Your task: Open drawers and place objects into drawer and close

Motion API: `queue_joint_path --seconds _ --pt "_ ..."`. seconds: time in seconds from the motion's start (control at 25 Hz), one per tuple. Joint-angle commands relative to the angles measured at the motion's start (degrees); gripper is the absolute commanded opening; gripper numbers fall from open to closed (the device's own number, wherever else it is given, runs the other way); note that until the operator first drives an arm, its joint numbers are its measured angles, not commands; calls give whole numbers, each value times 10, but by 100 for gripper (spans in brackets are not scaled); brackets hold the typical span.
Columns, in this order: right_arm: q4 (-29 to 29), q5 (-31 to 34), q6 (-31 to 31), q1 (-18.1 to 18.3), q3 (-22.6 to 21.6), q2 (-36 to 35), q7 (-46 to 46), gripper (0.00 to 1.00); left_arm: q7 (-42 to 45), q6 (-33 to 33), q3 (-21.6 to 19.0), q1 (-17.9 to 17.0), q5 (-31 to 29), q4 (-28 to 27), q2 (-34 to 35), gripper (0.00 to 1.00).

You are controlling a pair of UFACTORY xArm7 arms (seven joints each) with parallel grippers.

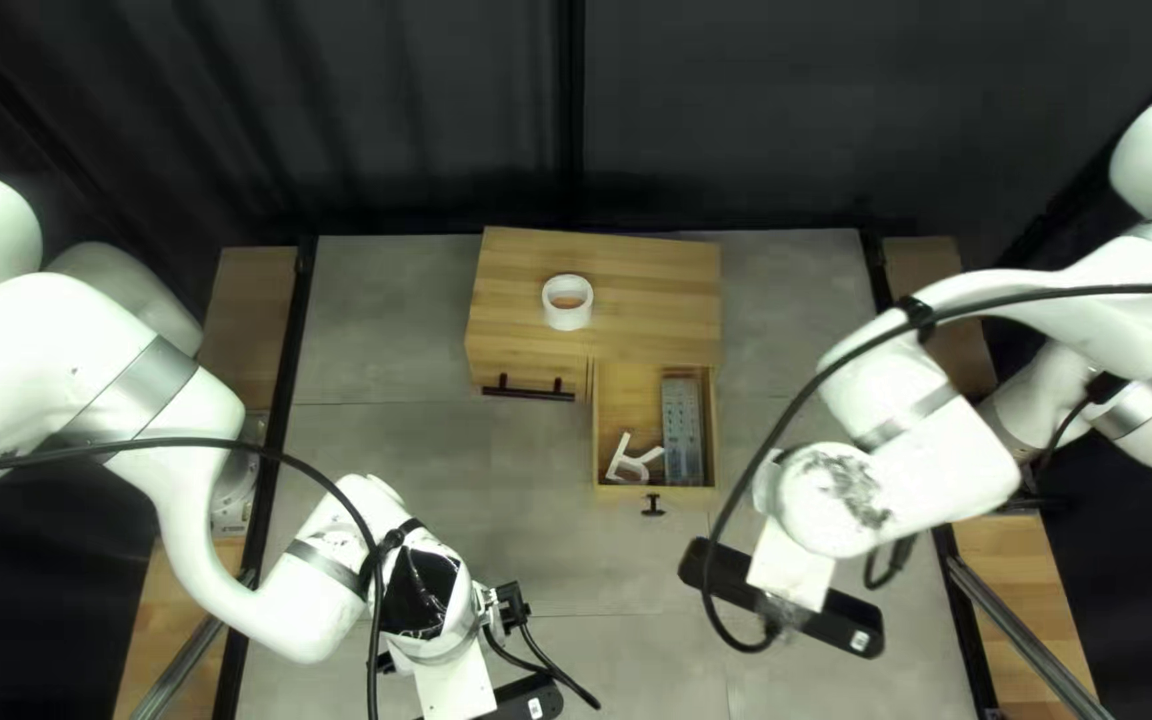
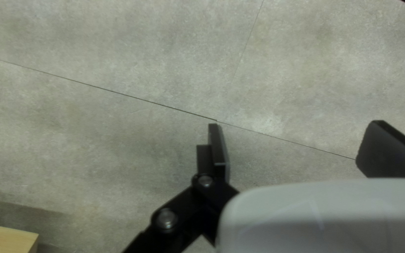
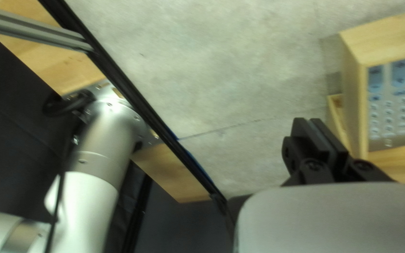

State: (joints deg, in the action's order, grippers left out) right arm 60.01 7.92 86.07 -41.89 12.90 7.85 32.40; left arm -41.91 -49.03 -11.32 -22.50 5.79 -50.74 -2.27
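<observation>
Dark curtain (image 1: 763, 107) hangs behind the grey tabletop (image 1: 396, 347).

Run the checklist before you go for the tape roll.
1. Receiving drawer open: ok, pulled out from the cabinet.
2. Tape roll reachable from above: ok, nothing rests on it on the cabinet top.
3. Left end effector open: ok.
4. Right end effector open: not ok, shut with nothing between its fingers.
5. Room in drawer for the roll: cannot tell; remote and white piece already inside.
</observation>
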Motion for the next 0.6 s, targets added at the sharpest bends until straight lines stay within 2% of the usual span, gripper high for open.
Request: queue_joint_path --seconds 0.04,0.6 --pt "-23 -7 -14 -9 -13 17 -29 0 0 0 0 0 0 0 0 100" --pt "-129 -19 -84 -32 -51 77 -117 0 0 0 0 0 0 0 0 100"
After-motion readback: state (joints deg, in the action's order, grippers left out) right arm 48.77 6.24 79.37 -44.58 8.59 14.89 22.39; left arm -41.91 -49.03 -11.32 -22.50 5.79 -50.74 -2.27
